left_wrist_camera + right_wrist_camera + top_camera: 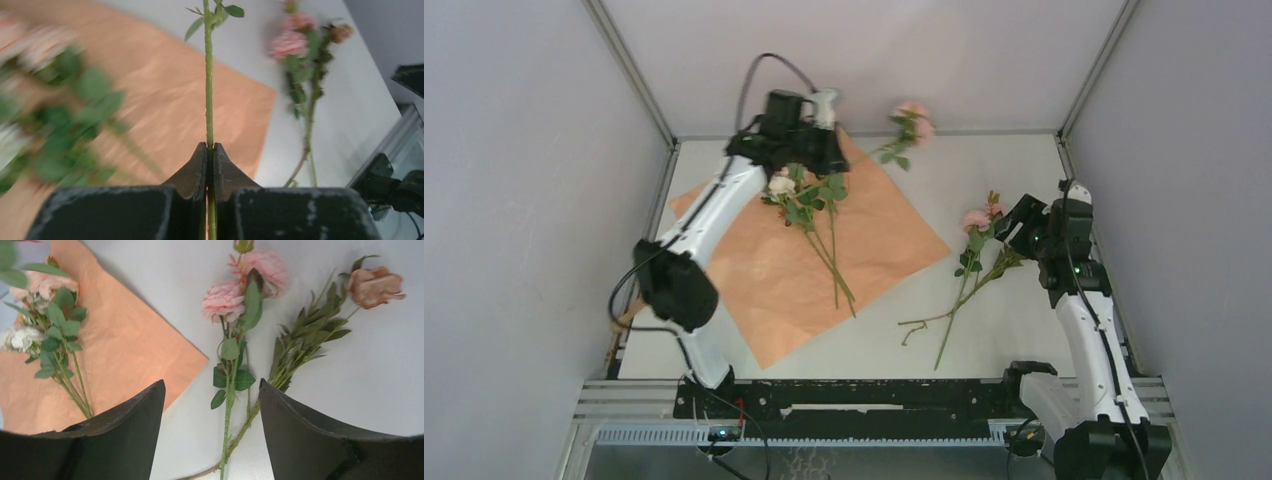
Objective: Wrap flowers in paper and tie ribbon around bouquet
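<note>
Paper [894, 245] lies angled on the white table [1024, 330] in the top view, a leafy bunch [809, 205] on it; the left gripper [837, 155] holds one pink flower [912, 124] past its far corner, the right gripper [1022, 222] hangs over loose flowers [979, 250] on bare table. Left wrist alone shows jaws pressed together on that flower's green stem [208, 90]; blurred greenery beside it is probably the bunch. Right wrist shows fingers [125, 430] spread wide, a browned bloom [375, 286] below.

Left wrist: flowers [55, 115] at left blurred; stem [208, 90] cut off at top edge. Right wrist: paper [125, 345] cut by left edge, bud [243, 245] by top edge. Top view: tan strip [620, 330], lower left, too small to identify.
</note>
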Robot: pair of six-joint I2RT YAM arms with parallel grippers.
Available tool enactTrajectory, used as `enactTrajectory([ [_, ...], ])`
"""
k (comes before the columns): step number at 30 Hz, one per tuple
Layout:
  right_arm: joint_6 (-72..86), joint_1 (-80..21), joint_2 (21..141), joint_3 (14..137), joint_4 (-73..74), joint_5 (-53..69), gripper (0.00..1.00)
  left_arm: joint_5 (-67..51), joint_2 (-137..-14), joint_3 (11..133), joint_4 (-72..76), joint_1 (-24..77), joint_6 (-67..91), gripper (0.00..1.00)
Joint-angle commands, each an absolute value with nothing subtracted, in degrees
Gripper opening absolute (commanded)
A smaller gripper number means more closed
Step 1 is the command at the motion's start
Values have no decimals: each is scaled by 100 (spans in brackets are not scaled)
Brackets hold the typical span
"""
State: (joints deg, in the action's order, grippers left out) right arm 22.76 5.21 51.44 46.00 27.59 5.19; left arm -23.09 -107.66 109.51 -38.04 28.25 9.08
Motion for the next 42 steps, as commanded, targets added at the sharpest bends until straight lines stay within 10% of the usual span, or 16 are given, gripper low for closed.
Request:
enactTrajectory([
  [1,2135,147,5323,4693,2410,565,76,-2371,-9253,9455,-3288,1679,1204,0],
  [8,2214,-533,5775,4845,2460,83,76,-1953,-8339,6846,-1575,906,2173,0],
  [21,2268,-85,7403,4526,2128,775,60,-1530,-10026,5913,-1114,1656,2926,7],
  [31,2094,-81,8836,4738,1823,747,61,-1218,-9482,5685,-1452,1942,3119,66],
  [37,1885,-132,9493,5121,2065,630,44,-1294,-8715,5981,-2155,1951,2783,81],
  [42,1663,-131,9190,5439,2547,318,0,-926,-7862,6404,-2310,1951,1894,94],
])
